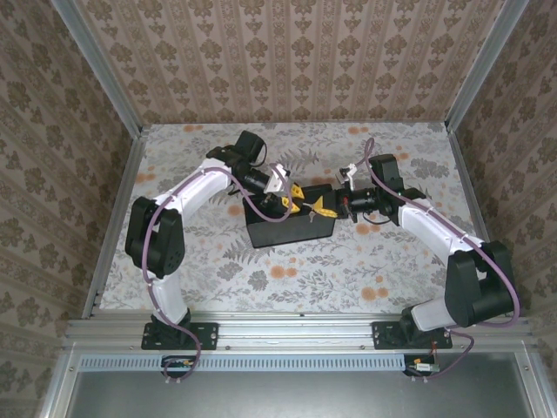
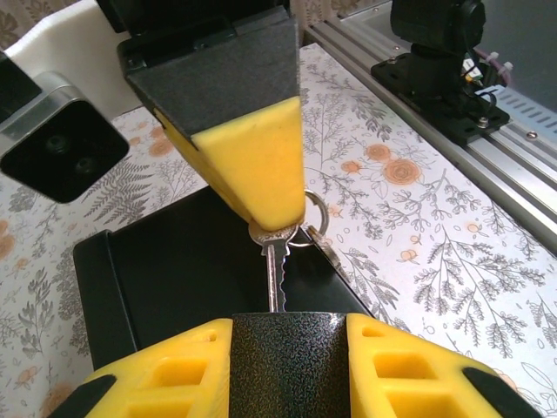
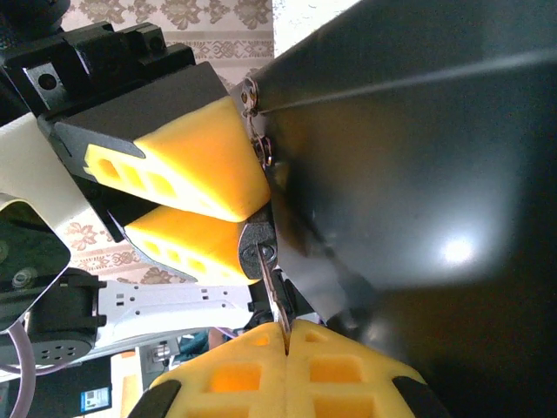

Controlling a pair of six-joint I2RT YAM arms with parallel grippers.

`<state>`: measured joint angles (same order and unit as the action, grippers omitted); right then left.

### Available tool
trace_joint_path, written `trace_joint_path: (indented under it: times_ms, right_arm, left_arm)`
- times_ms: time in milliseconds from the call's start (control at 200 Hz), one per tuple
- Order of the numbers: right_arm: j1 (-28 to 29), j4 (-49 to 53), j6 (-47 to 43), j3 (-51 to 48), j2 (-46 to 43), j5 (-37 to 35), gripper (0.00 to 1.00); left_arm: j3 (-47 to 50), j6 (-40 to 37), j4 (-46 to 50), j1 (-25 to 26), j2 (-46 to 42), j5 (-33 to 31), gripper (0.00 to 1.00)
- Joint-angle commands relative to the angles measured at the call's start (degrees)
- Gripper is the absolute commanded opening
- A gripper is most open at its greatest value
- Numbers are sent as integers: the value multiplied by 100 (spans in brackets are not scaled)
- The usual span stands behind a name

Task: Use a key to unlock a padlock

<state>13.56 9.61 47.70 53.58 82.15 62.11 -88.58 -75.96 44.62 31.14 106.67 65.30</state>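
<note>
Above the black box (image 2: 165, 279) on the counter (image 2: 418, 244), my two claws meet tip to tip. The right claw (image 2: 277, 213) is clenched on the head of the key (image 2: 273, 270). The left claw (image 2: 290, 324) grasps the padlock (image 2: 291, 370), its jaws partly closed around it. The key's long axis runs straight from right claw to left, with the blade pointing at the padlock. How deep it sits I cannot tell. I judge the next move must follow this axis.

Left arm (image 1: 187, 196) and right arm (image 1: 435, 228): white link shells, black joint housings, black base plates screwed onto the aluminium rail (image 1: 296, 335). Purple cable (image 1: 150, 279) runs up from the rail along each. Left end effector (image 1: 298, 202), right end effector (image 1: 320, 207): yellow wedge fingers (image 3: 200, 170) with rectangular cut-outs, black mounts.
</note>
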Motion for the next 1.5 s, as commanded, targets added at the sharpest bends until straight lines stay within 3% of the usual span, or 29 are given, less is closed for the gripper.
trace_joint_path:
  times_ms: [0, 400, 745, 1105, 1330, 1495]
  right_arm:
    - [53, -136, -130, 238, 164, 147, 0]
    - [237, 127, -280, 193, 68, 119, 0]
    - [-17, 383, -473, 46, -98, 150, 0]
    - [-78, 1370, -1518, 111, -107, 588, 0]
    - [-30, 1933, -2063, 351, -199, 969, 0]
    - [83, 1992, -2175, 457, -98, 978, 0]
  left_arm:
    - [-335, -469, 409, 156, 41, 704, 22]
    - [-174, 853, -944, 104, 127, 443, 21]
    - [-178, 584, -672, 54, 139, 455, 21]
    - [-1056, -1022, 1326, -175, 558, 813, 22]
    - [-2537, -3487, 4537, -246, 1424, 956, 22]
    - [-2934, -4515, 5514, -340, 1800, 1112, 21]
